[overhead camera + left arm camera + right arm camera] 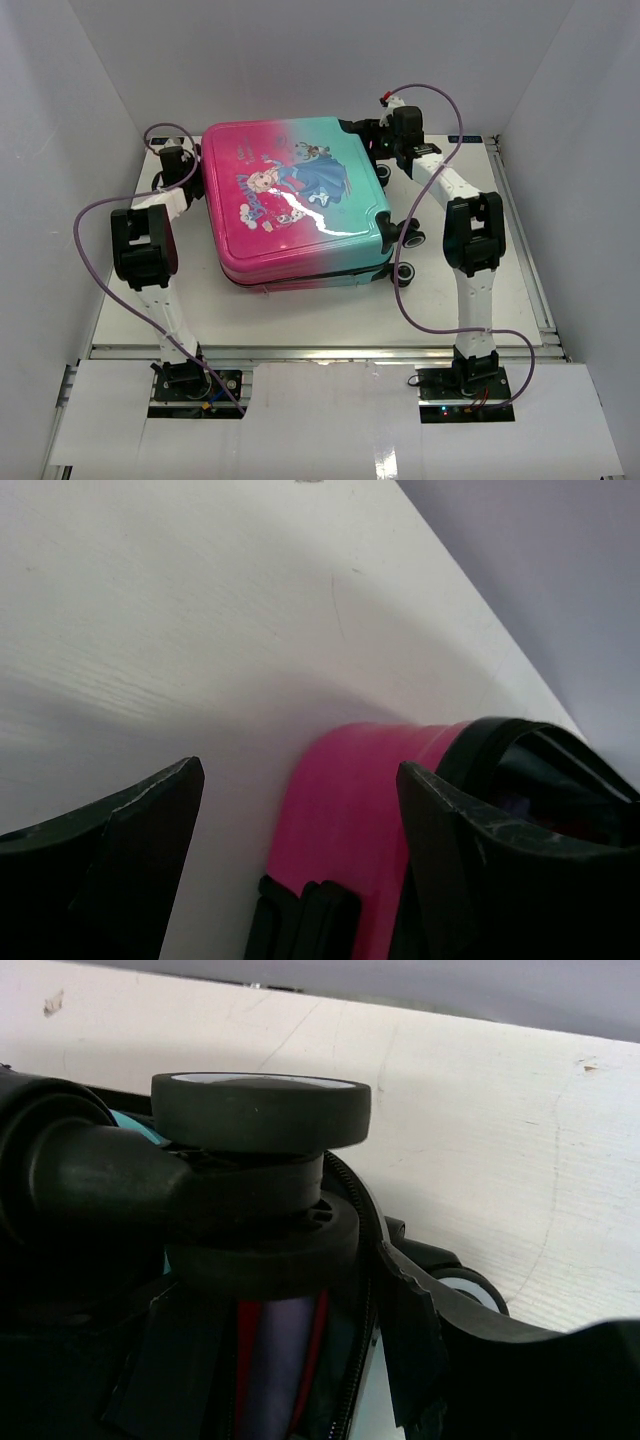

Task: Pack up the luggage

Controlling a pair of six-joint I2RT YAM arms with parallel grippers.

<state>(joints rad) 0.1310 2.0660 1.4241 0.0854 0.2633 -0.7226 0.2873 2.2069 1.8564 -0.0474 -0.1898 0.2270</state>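
Luggage (300, 205) ajar. Left claw (298, 780), 10 o'clock, gaping, empty. Right claw (385, 140) at 2 o'clock wheel (260, 1110), grip unclear; snag could drag it.

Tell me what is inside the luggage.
The luggage lies ajar, printed shell up, on the white table. Its shell hides most of the inside, but something red and purple shows through the gap.

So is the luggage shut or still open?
Still partly open. In the top view the luggage lies flat with its printed shell facing up. Its halves meet along the near edge, but gape at the far side.
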